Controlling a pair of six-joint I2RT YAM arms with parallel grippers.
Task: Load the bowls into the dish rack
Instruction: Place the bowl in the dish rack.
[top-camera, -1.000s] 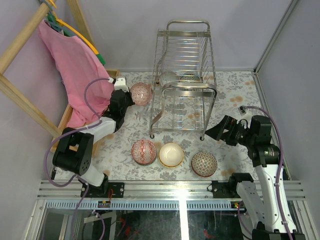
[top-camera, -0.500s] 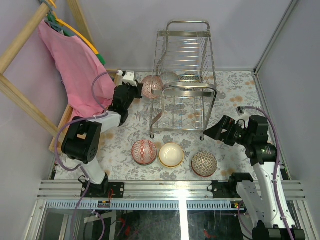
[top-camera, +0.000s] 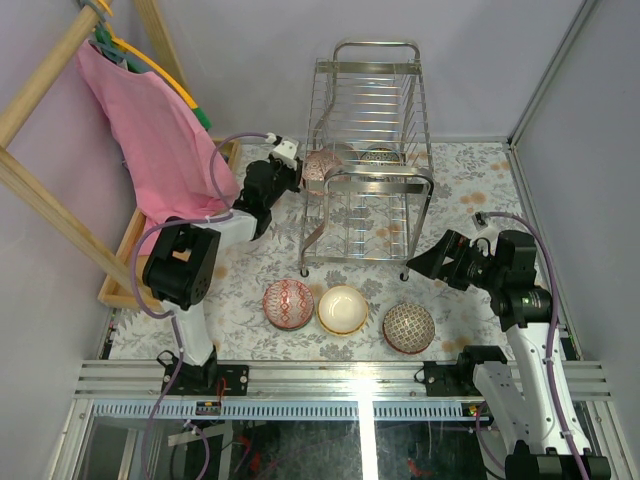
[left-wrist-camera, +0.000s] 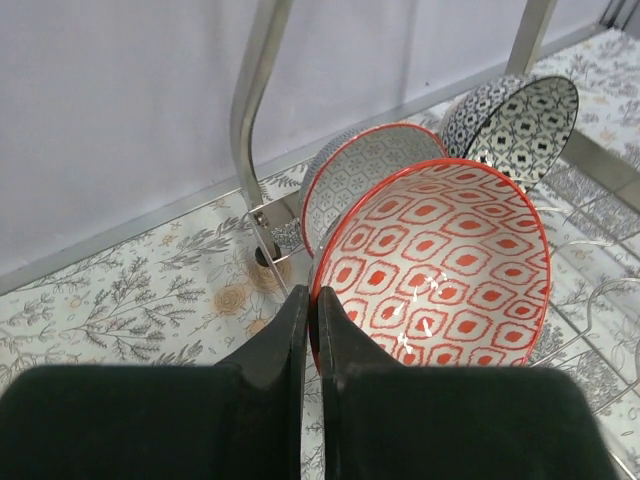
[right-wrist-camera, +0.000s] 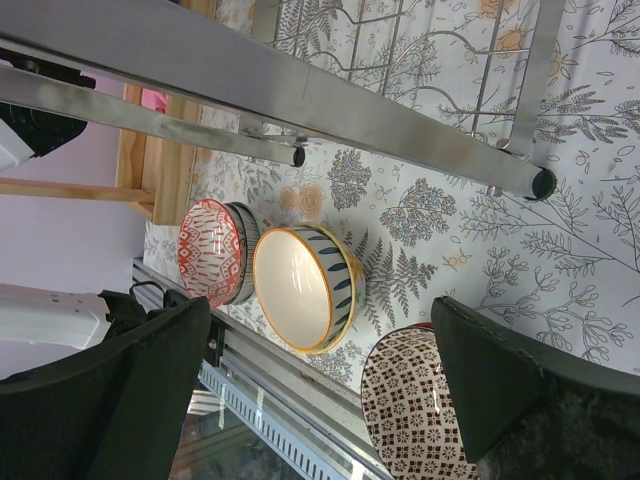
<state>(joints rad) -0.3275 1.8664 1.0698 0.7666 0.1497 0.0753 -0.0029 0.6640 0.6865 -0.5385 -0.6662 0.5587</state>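
Note:
My left gripper (top-camera: 296, 166) is shut on the rim of a red-and-white patterned bowl (top-camera: 319, 170), held on edge at the left side of the chrome dish rack (top-camera: 402, 88), in its lower tier. In the left wrist view the held bowl (left-wrist-camera: 440, 265) stands in front of a grey red-rimmed bowl (left-wrist-camera: 365, 175) and a dark patterned bowl (left-wrist-camera: 520, 115), with the left gripper (left-wrist-camera: 311, 296) pinching its rim. My right gripper (top-camera: 432, 263) is open and holds nothing, right of the rack's front leg. Three stacks of bowls sit on the table: red (top-camera: 288, 303), cream (top-camera: 342, 309), dark red (top-camera: 408, 328).
A pink cloth (top-camera: 150, 130) hangs from a wooden frame at the left, above a shallow wooden tray (top-camera: 122, 262). In the right wrist view the rack's bars (right-wrist-camera: 300, 90) cross above the red, cream and dark red bowls (right-wrist-camera: 415, 410).
My left arm carried the red-and-white bowl rightwards to the rack's left side. The right arm barely moved.

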